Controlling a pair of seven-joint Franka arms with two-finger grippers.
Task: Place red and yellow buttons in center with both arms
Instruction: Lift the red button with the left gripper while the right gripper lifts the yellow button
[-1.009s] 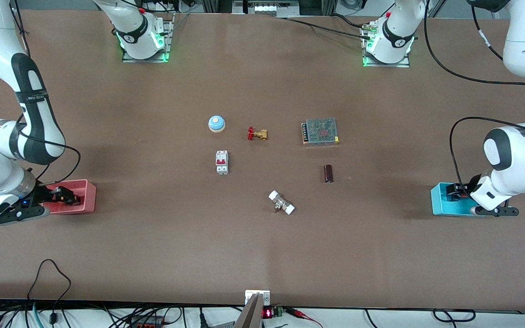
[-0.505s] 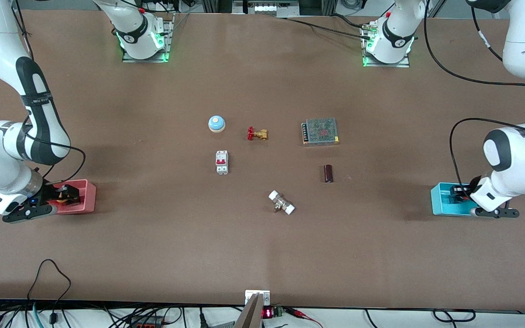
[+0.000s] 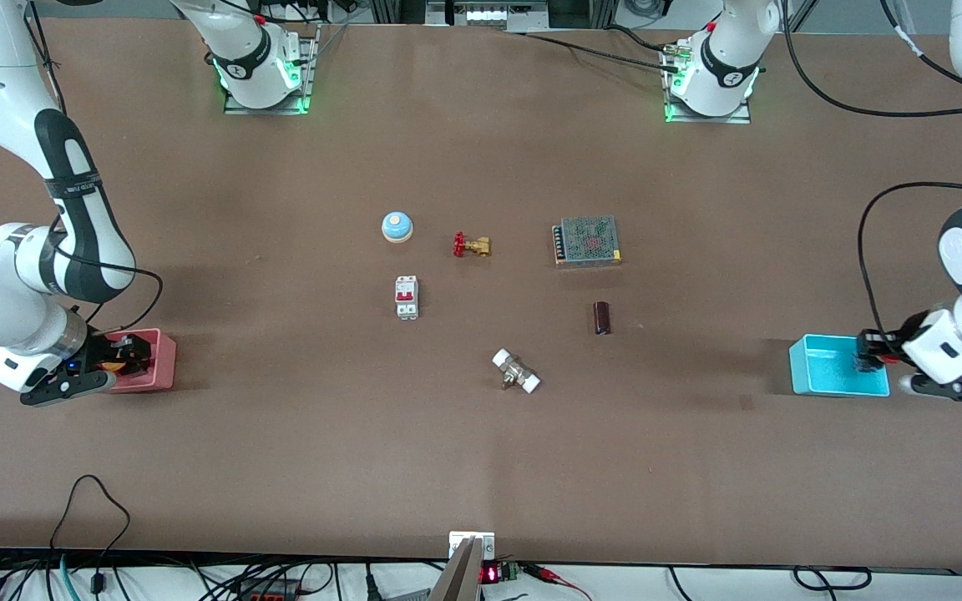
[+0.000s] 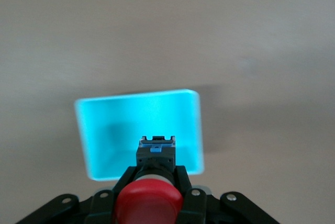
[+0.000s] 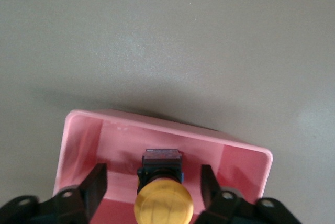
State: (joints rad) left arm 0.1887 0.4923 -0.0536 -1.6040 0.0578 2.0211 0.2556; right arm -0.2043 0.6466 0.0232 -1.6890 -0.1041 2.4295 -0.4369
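Note:
The red button (image 4: 149,203) is gripped by its black body (image 4: 156,153) in my left gripper (image 4: 156,174), which is held above the cyan bin (image 4: 138,124). In the front view the left gripper (image 3: 869,361) is over the bin's rim (image 3: 798,367) at the left arm's end. The yellow button (image 5: 163,200) stands in the pink bin (image 5: 235,156). My right gripper (image 5: 152,170) is open, with one finger (image 5: 97,185) on each side of the button, apart from it. It also shows in the front view (image 3: 126,355), at the pink bin (image 3: 165,363). The brown tabletop centre (image 3: 498,309) is bare between the parts.
Around the centre lie a pale blue dome (image 3: 397,226), a brass valve with a red handle (image 3: 471,245), a white breaker (image 3: 407,297), a mesh-topped box (image 3: 587,240), a dark cylinder (image 3: 602,318) and a white-ended fitting (image 3: 516,371).
The left arm has drawn back toward its end of the table and risen, carrying the red button out of the cyan bin. The right gripper has shifted slightly over the pink bin around the yellow button.

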